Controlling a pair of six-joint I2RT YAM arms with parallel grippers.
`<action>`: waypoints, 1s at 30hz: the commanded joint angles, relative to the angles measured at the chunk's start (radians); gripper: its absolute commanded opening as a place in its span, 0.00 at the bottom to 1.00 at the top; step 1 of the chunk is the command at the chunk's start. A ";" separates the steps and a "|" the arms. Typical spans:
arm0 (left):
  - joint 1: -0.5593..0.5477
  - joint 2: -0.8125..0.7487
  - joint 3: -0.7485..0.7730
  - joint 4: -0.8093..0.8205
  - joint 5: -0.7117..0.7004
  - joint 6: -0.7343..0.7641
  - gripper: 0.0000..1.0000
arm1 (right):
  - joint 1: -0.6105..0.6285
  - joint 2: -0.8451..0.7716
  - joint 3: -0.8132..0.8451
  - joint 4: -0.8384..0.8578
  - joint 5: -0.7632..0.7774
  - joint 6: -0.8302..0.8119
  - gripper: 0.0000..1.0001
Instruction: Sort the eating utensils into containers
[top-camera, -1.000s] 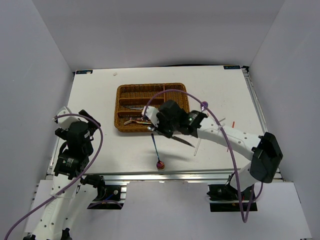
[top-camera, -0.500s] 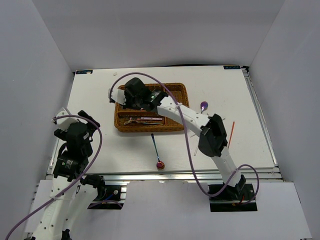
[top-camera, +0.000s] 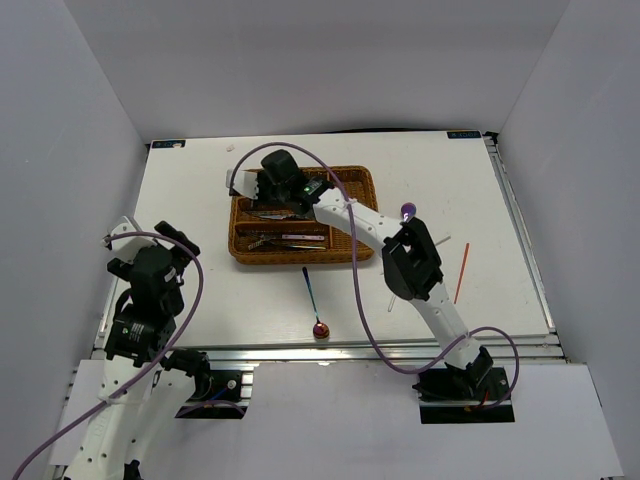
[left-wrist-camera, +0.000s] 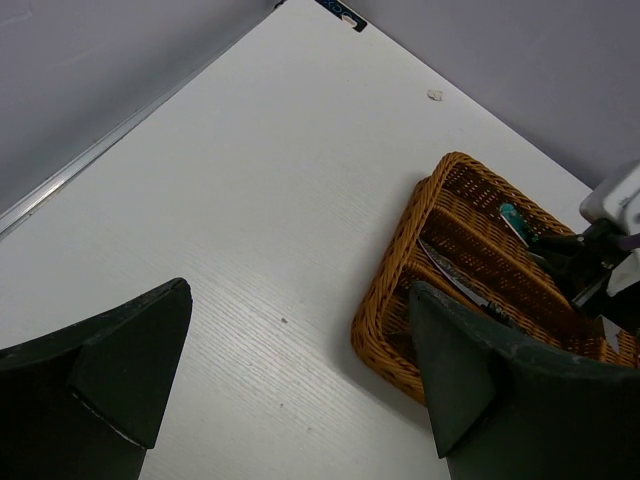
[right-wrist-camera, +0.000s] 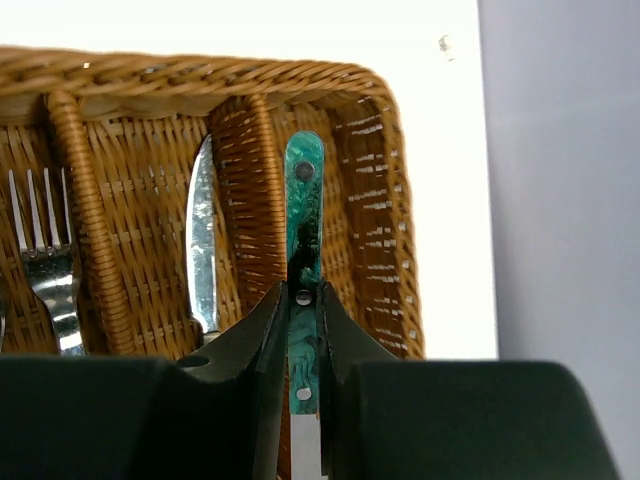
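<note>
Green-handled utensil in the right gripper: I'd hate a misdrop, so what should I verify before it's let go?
1. Right gripper shut on the green-handled utensil: ok.
2. Handle inside the wicker tray rim, over the outermost slot: ok.
3. Height above the slot floor: cannot tell.
4. Rest of that slot free: cannot tell, fingers hide it.
5. Left gripper open, off the tray: ok.

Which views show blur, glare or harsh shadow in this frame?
Top external: even, soft light, faint shadows, sharp throughout. Left wrist: left claw dark and soft up close, wicker tray sharp. Right wrist: right claw blurred and underlit, green-handled utensil crisp, glare on the knife blade beside it.
</note>
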 joint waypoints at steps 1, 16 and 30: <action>-0.003 -0.011 -0.014 0.015 0.016 0.012 0.98 | -0.011 0.018 0.018 0.060 -0.078 0.014 0.00; -0.003 -0.020 -0.014 0.013 0.010 0.010 0.98 | -0.004 -0.010 -0.039 0.106 -0.142 0.131 0.06; -0.003 -0.014 -0.013 0.010 -0.001 0.007 0.98 | 0.018 -0.085 -0.039 0.081 -0.046 0.160 0.45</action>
